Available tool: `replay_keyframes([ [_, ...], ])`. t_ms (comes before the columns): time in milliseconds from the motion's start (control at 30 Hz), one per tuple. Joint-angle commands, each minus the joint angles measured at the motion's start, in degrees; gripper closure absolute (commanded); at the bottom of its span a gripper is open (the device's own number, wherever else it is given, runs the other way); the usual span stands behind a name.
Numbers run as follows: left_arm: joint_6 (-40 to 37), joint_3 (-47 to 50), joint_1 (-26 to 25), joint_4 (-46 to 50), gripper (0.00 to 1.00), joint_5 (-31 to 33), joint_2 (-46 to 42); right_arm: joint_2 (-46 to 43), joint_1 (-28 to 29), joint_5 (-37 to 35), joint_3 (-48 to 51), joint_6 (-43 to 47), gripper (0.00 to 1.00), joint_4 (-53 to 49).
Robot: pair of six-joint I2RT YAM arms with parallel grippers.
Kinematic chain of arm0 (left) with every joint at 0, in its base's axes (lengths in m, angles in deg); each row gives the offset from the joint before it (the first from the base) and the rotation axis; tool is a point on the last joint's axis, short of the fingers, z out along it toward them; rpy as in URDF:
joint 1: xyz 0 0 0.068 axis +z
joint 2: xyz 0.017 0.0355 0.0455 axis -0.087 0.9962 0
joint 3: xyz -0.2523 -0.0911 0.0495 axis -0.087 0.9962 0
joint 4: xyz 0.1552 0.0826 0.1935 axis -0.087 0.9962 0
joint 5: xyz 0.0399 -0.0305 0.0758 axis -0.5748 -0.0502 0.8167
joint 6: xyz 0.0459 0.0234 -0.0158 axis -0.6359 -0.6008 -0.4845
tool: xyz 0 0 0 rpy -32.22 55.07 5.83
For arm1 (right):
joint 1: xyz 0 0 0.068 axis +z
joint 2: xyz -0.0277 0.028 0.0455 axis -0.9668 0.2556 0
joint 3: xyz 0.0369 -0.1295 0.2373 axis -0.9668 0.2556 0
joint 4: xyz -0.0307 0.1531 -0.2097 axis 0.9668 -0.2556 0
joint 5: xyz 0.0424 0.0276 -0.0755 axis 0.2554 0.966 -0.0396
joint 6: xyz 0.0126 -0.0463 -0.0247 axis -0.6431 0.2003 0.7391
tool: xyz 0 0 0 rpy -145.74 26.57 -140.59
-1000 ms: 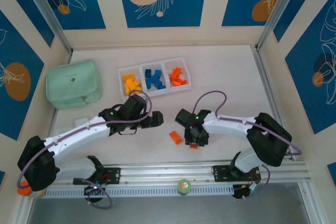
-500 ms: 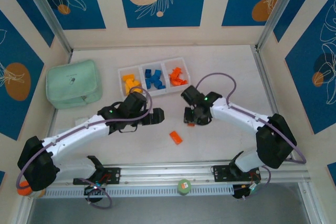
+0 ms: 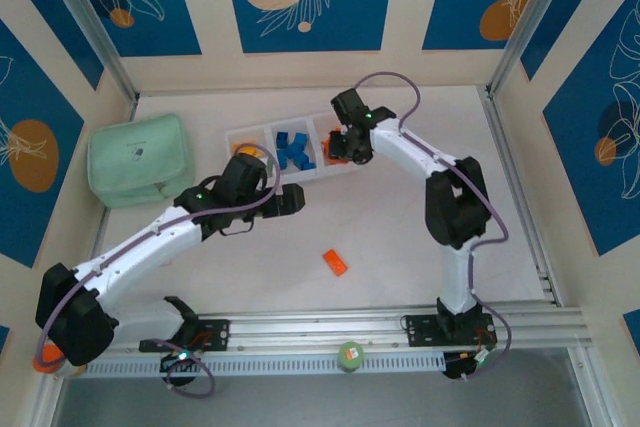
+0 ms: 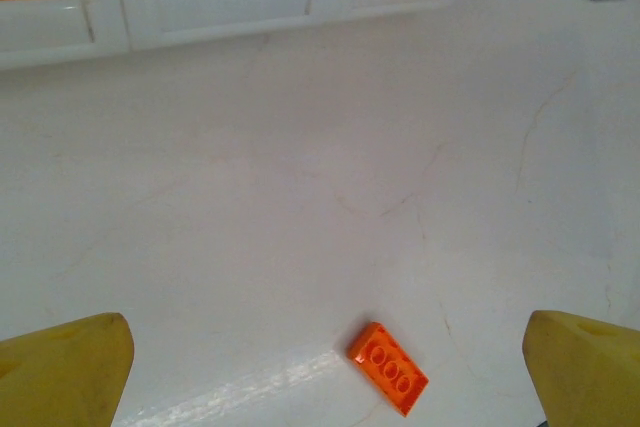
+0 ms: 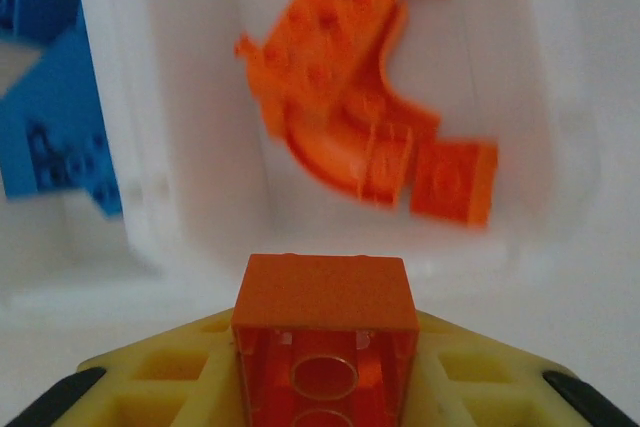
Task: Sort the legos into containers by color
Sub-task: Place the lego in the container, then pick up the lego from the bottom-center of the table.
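The white three-compartment tray (image 3: 262, 131) holds yellow legos (image 3: 245, 157) on the left, blue legos (image 3: 293, 150) in the middle and red-orange legos (image 3: 333, 152) on the right. My right gripper (image 3: 347, 150) hovers over the right compartment, shut on a red-orange brick (image 5: 325, 332); arches and a studded bar (image 5: 350, 77) lie below it in the tray (image 5: 140, 147). One flat red-orange brick (image 3: 335, 262) lies loose on the table. My left gripper (image 3: 292, 200) is open above the table, and that loose brick (image 4: 388, 368) lies well below its yellow fingertips (image 4: 60, 372).
A mint-green pouch (image 3: 140, 159) sits left of the tray. A small green round object (image 3: 349, 354) rests on the front rail. Metal frame posts and panel walls close in the table on three sides.
My right arm has swung from the near table up to the tray's right compartment, carrying the red-orange brick. My left arm has shifted slightly back and left, still open.
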State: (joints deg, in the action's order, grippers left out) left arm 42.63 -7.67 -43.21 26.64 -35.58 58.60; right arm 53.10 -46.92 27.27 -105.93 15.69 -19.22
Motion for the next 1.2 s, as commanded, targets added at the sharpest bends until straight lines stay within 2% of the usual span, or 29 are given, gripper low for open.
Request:
replay_keyframes([
  [0,-2.04,-1.8,1.55,1.5,0.01,-1.63,0.22,5.88,-1.06,0.02,-8.37,3.1,0.63,-2.81],
  [100,-1.97,-1.47,2.39,0.97,0.01,-2.06,0.34,10.46,-1.87,-1.38,-14.33,3.72,0.6,-4.46],
  [200,-1.98,-1.07,2.88,0.67,0.01,-2.33,0.36,12.93,-2.65,-1.63,-18.66,3.87,0.51,-6.17],
  [367,-1.91,-0.83,3.5,0.49,0.01,-2.77,0.36,12.51,-2.81,-1.18,-21.02,4.51,0.46,-7.63],
  [567,-2.22,-1.95,3.69,1.45,0.01,-3.42,0.3,5.38,-1.65,0.43,-14.07,4.3,0.42,-5.0],
  [667,-2.06,-1.59,3.66,1.49,0.01,-3.98,-0.48,0.83,-0.73,3.18,-8.48,4.76,0.4,-3.44],
  [900,-0.87,1.86,3.5,2.25,0.01,-5.41,-4.06,-10.29,3.32,4.61,5.63,4.34,0.35,-2.64],
  [1167,0.1,6.74,2.76,5.48,0.01,-5.99,-8.94,-19.64,10.99,0.64,20.24,1.16,0.3,-3.99],
])
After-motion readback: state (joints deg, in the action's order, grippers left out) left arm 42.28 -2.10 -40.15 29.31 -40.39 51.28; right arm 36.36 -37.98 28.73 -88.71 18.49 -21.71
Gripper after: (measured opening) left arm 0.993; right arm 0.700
